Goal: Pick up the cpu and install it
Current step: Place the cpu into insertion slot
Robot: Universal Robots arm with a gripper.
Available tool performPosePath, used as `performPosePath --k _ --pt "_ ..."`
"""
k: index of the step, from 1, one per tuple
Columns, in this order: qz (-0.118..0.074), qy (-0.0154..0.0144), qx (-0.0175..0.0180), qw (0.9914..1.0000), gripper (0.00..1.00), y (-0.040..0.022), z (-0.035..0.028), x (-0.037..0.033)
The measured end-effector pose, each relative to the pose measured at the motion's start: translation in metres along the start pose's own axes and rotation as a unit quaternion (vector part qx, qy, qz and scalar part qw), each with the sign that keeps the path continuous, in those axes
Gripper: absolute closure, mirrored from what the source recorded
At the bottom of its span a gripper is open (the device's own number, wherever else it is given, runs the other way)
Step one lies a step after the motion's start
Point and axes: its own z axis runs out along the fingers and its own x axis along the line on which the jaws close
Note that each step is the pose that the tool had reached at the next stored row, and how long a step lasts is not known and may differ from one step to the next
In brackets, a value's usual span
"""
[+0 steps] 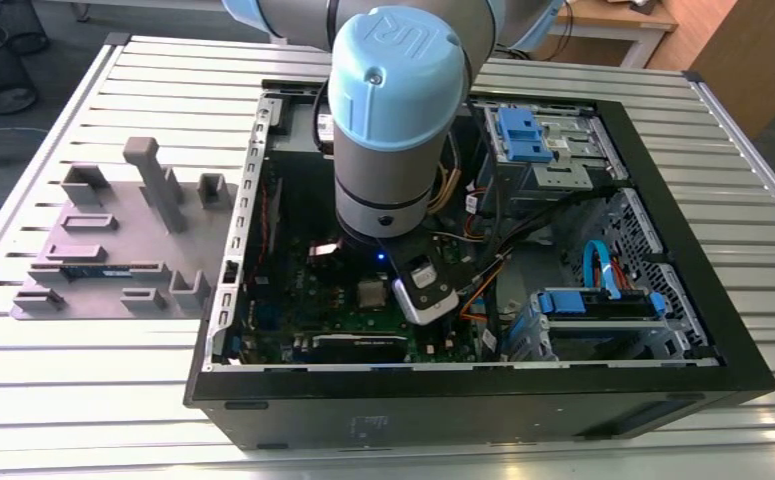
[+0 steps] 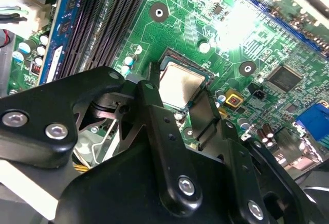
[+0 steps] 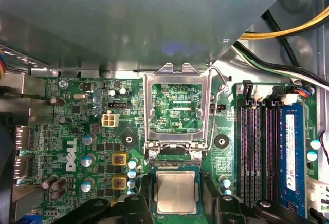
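Note:
The cpu (image 3: 176, 192), a small square chip with a silvery top, lies flat in the socket of the green board (image 3: 77, 131); it also shows as cpu (image 2: 182, 82) and cpu (image 1: 371, 293). My gripper (image 2: 177, 88) is low over it, one black finger on each side of the chip with a narrow gap at both, so it stands open. In the first wrist view the gripper (image 3: 180, 203) straddles the chip the same way. The socket's metal load frame (image 3: 177, 106) is flipped up and open beside the chip.
The arm (image 1: 394, 120) reaches down into the open computer case (image 1: 707, 330). Memory slots (image 3: 257, 152) and a blue memory stick (image 3: 289, 147) run beside the socket. Cables (image 3: 288, 29) and blue drive cages (image 1: 534, 135) crowd the exterior view's right. A grey parts fixture (image 1: 107, 250) lies at its left.

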Motion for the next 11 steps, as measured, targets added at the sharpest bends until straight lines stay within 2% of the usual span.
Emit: performPosePath --k 11 --pt "0.000 0.0001 0.0001 1.00000 0.52 0.0000 -0.0003 0.0000"
